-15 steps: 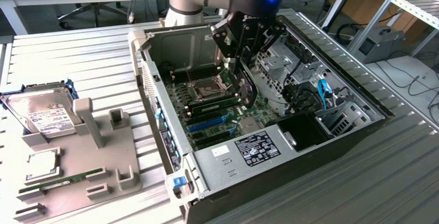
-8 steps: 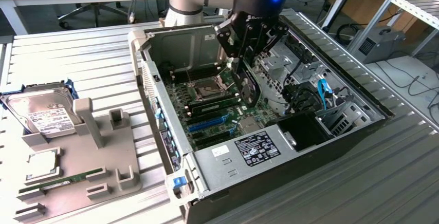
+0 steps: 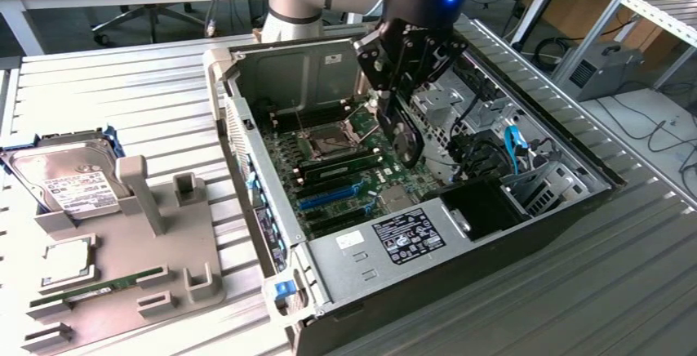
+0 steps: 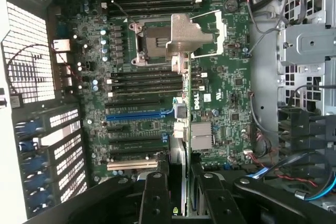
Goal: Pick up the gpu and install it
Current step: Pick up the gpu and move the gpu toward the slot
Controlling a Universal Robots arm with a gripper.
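Observation:
The open computer case [image 3: 270, 233] lies on its side with the green motherboard [image 4: 220, 103] facing up. My gripper [image 3: 401, 95] hangs over the board and is shut on the gpu [image 3: 406, 142], a dark flat card held on edge and pointing down into the case. Its lower end is still well above the board, beside the CPU socket [image 3: 326, 140]. In the wrist view the gpu [image 4: 177, 156] shows edge-on between my two black fingers [image 4: 155, 198], running out over the expansion slots. The blue slot [image 4: 137, 115] lies beside the card's edge, and the card is apart from it.
A grey fixture plate [image 3: 130, 291] on the exterior view's left carries a silver hard drive [image 3: 68, 180], a CPU chip [image 3: 68, 260] and a green RAM stick [image 3: 98, 288]. The case's drive cage [image 3: 458, 99], blue cables [image 3: 512, 148] and power supply bay [image 3: 479, 209] crowd the exterior view's right side.

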